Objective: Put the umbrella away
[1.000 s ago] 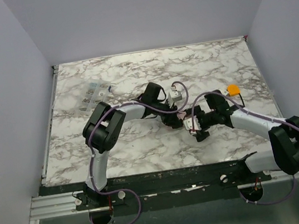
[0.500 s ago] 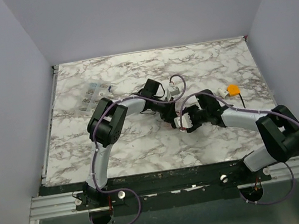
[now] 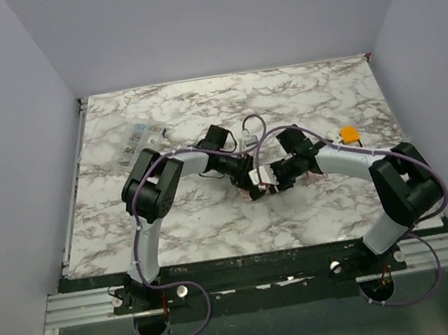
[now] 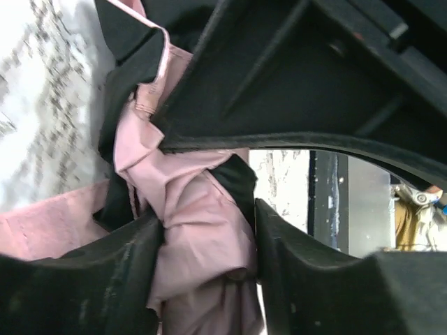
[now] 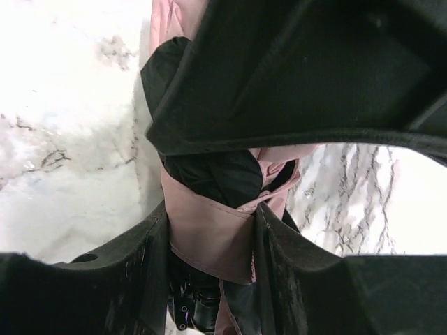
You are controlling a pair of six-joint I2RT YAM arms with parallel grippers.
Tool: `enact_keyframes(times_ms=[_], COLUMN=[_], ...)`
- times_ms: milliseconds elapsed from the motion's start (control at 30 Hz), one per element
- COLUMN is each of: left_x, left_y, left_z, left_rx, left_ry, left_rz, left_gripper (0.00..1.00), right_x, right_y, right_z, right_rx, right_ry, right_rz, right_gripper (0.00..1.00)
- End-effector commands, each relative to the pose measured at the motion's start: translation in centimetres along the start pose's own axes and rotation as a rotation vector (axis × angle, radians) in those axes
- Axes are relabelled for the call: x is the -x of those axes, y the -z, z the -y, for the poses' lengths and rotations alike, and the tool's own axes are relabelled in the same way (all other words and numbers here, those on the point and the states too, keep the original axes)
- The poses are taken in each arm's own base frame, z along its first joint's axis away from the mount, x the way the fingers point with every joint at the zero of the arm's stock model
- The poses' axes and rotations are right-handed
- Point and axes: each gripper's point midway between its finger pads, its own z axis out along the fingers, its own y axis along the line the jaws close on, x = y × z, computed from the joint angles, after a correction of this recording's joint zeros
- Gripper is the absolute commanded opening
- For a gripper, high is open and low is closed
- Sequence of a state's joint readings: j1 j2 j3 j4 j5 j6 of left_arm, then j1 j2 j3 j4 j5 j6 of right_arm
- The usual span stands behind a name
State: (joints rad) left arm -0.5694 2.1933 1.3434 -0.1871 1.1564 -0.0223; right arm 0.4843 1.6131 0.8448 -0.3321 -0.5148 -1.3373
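The umbrella (image 4: 199, 237) is a bundle of pale pink fabric with dark folds, pinched between the two fingers of my left gripper (image 4: 208, 255). In the right wrist view a pink band of the umbrella (image 5: 209, 234) wraps a dark core, and my right gripper (image 5: 211, 241) is shut on it. From above, the left gripper (image 3: 245, 178) and right gripper (image 3: 274, 177) meet head to head at the table's middle. Only a sliver of the umbrella (image 3: 259, 188) shows between them.
A small orange object (image 3: 349, 133) lies on the marble table (image 3: 215, 219) at the right, just behind the right arm. A clear flat packet (image 3: 139, 141) lies at the back left. Purple cables loop over both arms.
My right gripper has moved left up to the left gripper and closed on the umbrella. The left arm has shifted a little to the left, still holding it.
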Motion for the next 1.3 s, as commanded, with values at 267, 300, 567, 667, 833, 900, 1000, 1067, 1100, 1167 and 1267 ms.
enact_keyframes(times_ms=[267, 300, 567, 667, 833, 900, 1000, 1067, 1100, 1167, 1267], left_x=[-2.3, -2.2, -1.2, -2.7, -4.2, -5.4, -6.0, -5.8, -5.8, -5.0, -3.7], left_y=[3.3, 3.9, 11.8, 12.6, 8.7, 6.6, 4.3, 3.5, 3.3, 3.2, 2.9], left_z=[2.1, 2.4, 8.1, 10.6, 11.8, 11.3, 9.8, 8.8, 8.2, 7.5, 6.2], left_rx=[0.248, 0.278, 0.621, 0.585, 0.414, 0.45, 0.537, 0.614, 0.646, 0.697, 0.76], left_ry=[-0.037, -0.066, -0.641, -0.782, -0.963, -1.099, -1.19, -1.233, -1.243, -1.259, -1.263], left_rz=[0.169, 0.196, 0.668, 0.786, 0.639, 0.545, 0.362, 0.268, 0.235, 0.188, 0.12], left_gripper=[0.63, 0.63, 0.74, 0.99, 0.98, 0.94, 0.9, 0.88, 0.87, 0.83, 0.8], right_x=[-2.2, -2.1, -1.6, -1.6, -1.9, -2.2, -2.4, -2.4, -2.4, -2.4, -2.4], right_y=[1.1, 1.1, 1.1, 1.0, 0.8, 0.6, 0.3, 0.3, 0.3, 0.3, 0.2], right_z=[-13.6, -13.7, -13.8, -14.1, -14.5, -14.7, -14.7, -14.9, -14.8, -14.8, -14.7], right_rx=[0.497, 0.505, 0.579, 0.623, 0.717, 0.743, 0.753, 0.763, 0.764, 0.765, 0.763], right_ry=[-0.34, -0.347, -0.409, -0.447, -0.531, -0.554, -0.577, -0.584, -0.585, -0.586, -0.586], right_rz=[-0.101, -0.097, -0.094, -0.105, -0.145, -0.162, -0.176, -0.177, -0.177, -0.179, -0.175], right_gripper=[0.22, 0.22, 0.21, 0.21, 0.22, 0.22, 0.22, 0.22, 0.22, 0.22, 0.22])
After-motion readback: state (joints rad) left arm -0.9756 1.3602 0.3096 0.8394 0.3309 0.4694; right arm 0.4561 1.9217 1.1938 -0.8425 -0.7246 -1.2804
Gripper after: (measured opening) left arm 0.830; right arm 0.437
